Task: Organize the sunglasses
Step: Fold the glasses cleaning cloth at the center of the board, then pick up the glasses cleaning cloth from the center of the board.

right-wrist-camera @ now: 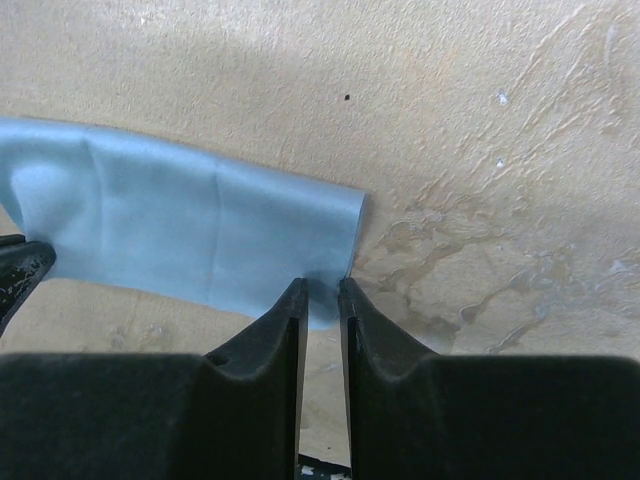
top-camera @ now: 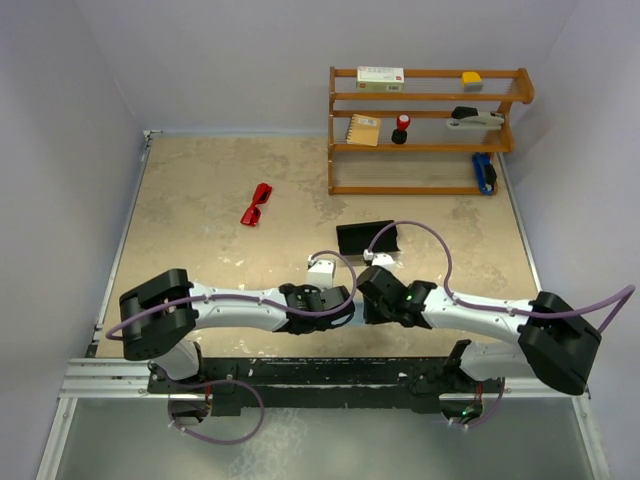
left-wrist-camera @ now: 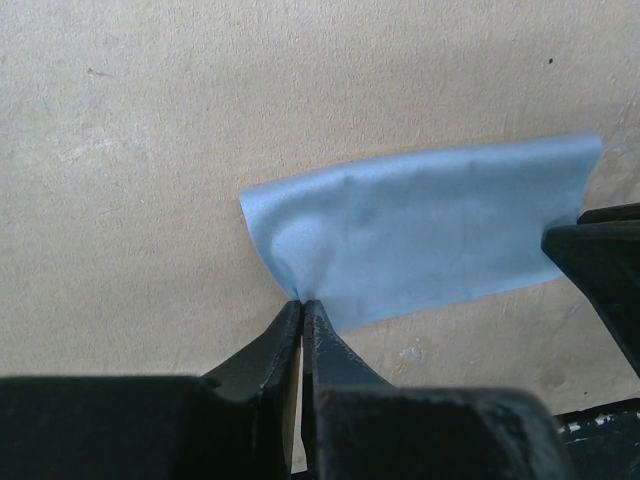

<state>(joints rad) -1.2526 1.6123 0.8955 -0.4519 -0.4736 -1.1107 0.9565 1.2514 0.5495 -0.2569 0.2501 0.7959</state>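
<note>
Black case (top-camera: 367,238) sat at 12 o'clock of both grippers, inside unreadable. Red sunglasses (top-camera: 257,204) lay on table (top-camera: 200,170) outside it, at 10 o'clock, well apart. L gripper (left-wrist-camera: 302,303) pinched cloth (left-wrist-camera: 430,230) corner. R gripper (right-wrist-camera: 320,292) fingers stood a slit apart w/ cloth edge btwn. Top view hid cloth under grippers.

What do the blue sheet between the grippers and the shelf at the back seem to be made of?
The blue sheet looks like thin, soft, matte cloth: it puckers where the left gripper pinches its corner. The shelf looks like wood with a smooth orange-brown finish, probably varnished; solid or veneer cannot be told.
</note>
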